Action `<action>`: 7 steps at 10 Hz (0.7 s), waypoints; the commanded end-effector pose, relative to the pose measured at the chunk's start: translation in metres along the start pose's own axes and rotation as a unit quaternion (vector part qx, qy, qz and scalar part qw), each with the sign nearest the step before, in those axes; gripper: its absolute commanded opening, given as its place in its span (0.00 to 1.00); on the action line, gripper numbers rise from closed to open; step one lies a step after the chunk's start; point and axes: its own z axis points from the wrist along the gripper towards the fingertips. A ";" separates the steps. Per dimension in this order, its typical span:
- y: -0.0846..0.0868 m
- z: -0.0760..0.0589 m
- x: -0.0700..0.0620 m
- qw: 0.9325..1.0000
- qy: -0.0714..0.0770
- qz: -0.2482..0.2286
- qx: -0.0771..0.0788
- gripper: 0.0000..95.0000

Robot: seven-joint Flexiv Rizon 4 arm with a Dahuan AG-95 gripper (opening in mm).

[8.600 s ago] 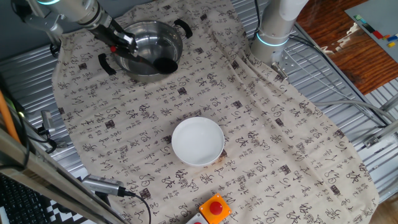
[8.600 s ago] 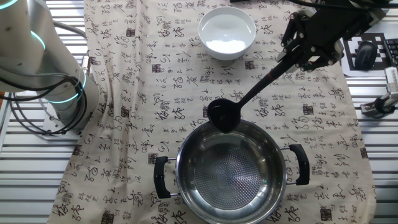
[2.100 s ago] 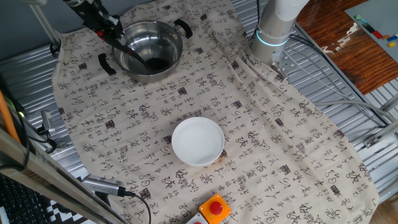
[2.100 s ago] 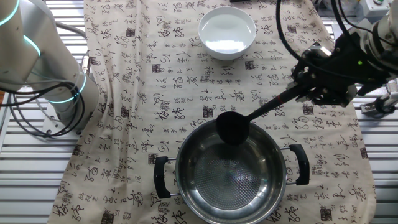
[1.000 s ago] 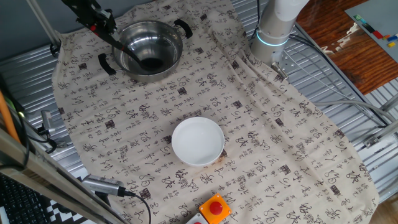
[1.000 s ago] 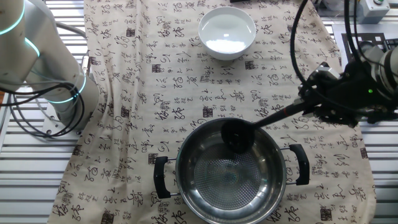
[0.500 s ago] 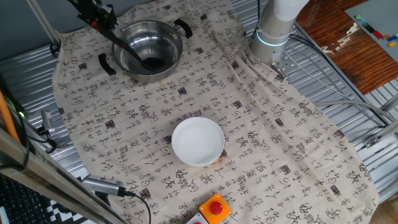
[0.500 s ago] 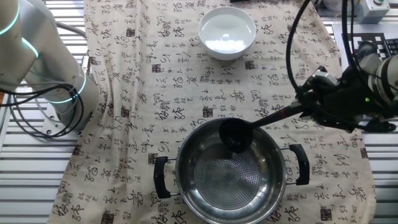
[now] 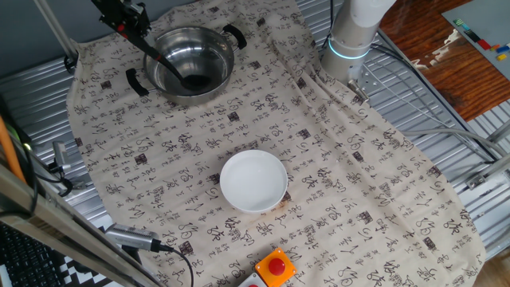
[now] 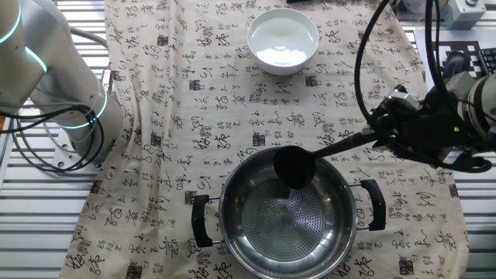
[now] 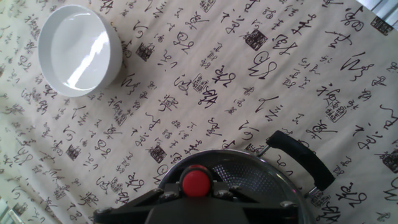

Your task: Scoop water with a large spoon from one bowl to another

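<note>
My gripper [image 10: 380,133] is shut on the handle of the black ladle [image 10: 291,166]. It holds the handle near its red tip [image 11: 197,182], seen end-on in the hand view. The ladle's scoop hangs inside the shiny steel pot [image 10: 288,213], near its rim; in one fixed view the scoop [image 9: 194,80] sits low in the pot [image 9: 190,56], with the gripper [image 9: 130,24] up and left of it. The white bowl [image 9: 253,181] holds water and stands apart on the patterned cloth; it also shows in the other fixed view [image 10: 283,40] and the hand view [image 11: 79,49].
A second arm's white base [image 9: 351,40] stands at the cloth's edge, also in the other fixed view [image 10: 54,77]. A red button box [image 9: 275,268] sits near the bowl. Cables [image 10: 364,54] hang by my gripper. The pot's black handles [image 10: 370,203] stick out sideways.
The ladle has moved further over the pot and dipped into it over the last seconds. In the last half second it hardly moves.
</note>
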 end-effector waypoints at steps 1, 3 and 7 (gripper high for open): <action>0.000 0.000 0.000 1.000 -0.001 0.001 0.001 0.00; 0.000 0.000 0.000 1.000 -0.001 0.001 0.001 0.00; 0.000 0.000 0.000 1.000 -0.003 0.001 -0.001 0.00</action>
